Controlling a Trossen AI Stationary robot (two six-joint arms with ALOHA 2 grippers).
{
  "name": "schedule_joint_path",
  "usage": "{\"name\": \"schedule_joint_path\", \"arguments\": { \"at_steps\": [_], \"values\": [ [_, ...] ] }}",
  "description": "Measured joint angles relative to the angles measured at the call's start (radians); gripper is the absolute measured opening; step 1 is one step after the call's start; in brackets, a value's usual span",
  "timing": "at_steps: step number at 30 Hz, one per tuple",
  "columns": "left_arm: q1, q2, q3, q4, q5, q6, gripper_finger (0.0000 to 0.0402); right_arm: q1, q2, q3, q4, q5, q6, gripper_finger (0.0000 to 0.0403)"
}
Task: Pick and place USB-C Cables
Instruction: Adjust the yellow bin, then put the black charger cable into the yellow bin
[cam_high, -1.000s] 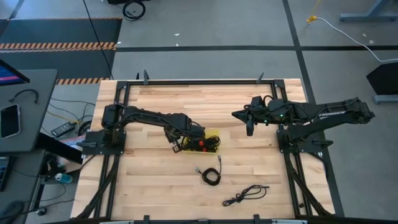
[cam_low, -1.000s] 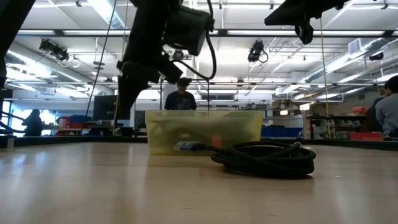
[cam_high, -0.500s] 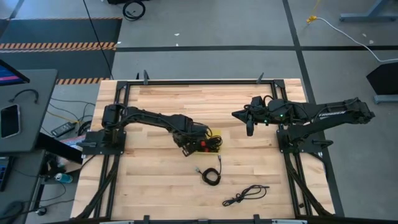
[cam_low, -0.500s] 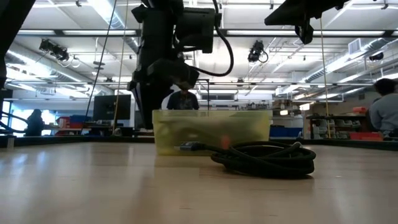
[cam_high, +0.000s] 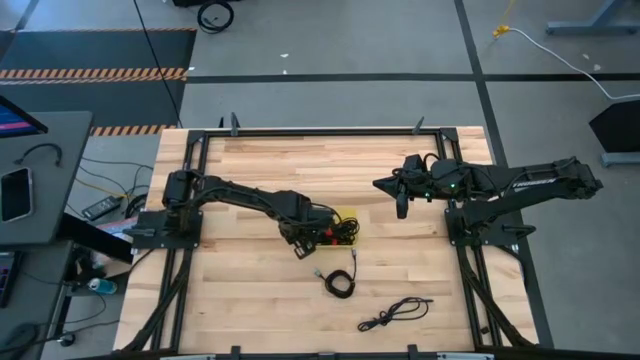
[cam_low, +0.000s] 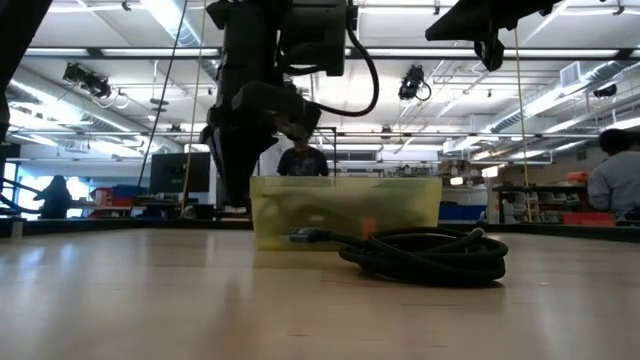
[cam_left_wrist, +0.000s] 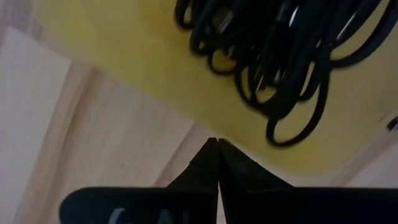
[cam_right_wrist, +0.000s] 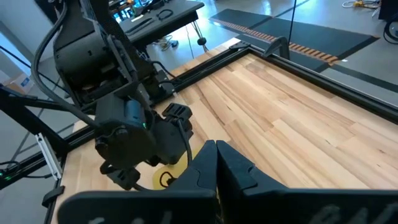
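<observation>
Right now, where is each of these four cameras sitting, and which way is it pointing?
High view: above, looking straight down on the table, both arms and the yellow bin.
Low view: at tabletop height, looking across at the bin and a coiled cable; arms descend from above.
Left wrist view: on the left arm, facing the bin's cables; own shut end effector below.
Right wrist view: on the right arm, facing the left arm; own shut end effector.
All four share the bin.

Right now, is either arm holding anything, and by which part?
Nothing is held. The left gripper is shut and empty at the edge of the yellow bin with the cables inside. The right gripper, also shut and empty, hangs above the table.
</observation>
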Motion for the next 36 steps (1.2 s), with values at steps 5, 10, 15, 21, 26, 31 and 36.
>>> {"name": "schedule_joint_path", "arguments": {
  "at_steps": [5, 10, 15, 21, 26, 31, 36],
  "values": [
    [-0.011, -0.061, 0.063, -0.128, -0.076, 0.0, 0.0003, 0.0, -0.029, 0.0, 0.032, -0.045, -0.018, 0.0002],
    [-0.014, -0.162, 0.172, -0.211, -0.218, 0.001, 0.0003, 0.0, -0.072, 0.0, 0.119, -0.183, -0.051, 0.0002],
    [-0.026, -0.267, 0.284, -0.227, -0.402, 0.001, 0.0003, 0.005, -0.086, 0.0, 0.116, -0.362, -0.003, 0.0002],
    [-0.045, -0.37, 0.366, -0.234, -0.615, 0.011, 0.0005, 0.071, -0.066, 0.0, 0.006, -0.439, 0.116, 0.0001],
    [-0.051, -0.429, 0.381, -0.235, -0.768, 0.008, 0.0003, 0.166, -0.026, 0.0, -0.15, -0.424, 0.27, 0.0001],
    [-0.048, -0.451, 0.381, -0.244, -0.805, 0.016, 0.0005, 0.271, 0.064, 0.0, -0.262, -0.397, 0.45, 0.0],
    [-0.049, -0.452, 0.381, -0.243, -0.814, 0.052, 0.0005, 0.379, 0.208, 0.0, -0.296, -0.417, 0.578, 0.0]
  ]
}}
